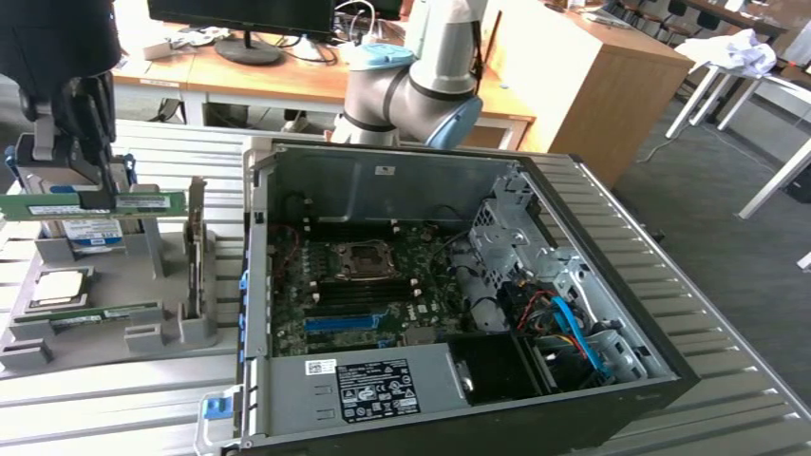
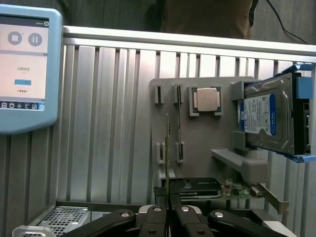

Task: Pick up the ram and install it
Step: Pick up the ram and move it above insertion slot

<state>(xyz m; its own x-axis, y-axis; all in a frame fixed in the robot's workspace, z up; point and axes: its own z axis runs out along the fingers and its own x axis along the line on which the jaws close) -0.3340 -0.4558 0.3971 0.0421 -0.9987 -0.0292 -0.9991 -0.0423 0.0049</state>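
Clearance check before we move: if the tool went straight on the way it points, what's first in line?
The tool, shut on the ram, points down at the grey holder. The ram's lower edge would likely meet the holder's plate first, though depth is hard to judge.

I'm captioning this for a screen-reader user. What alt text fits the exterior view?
The gripper holds a green ram level above a grey holder on the exterior view's left. A second ram, a processor and a hard drive sit in the holder; an open computer case lies beside it, motherboard exposed.
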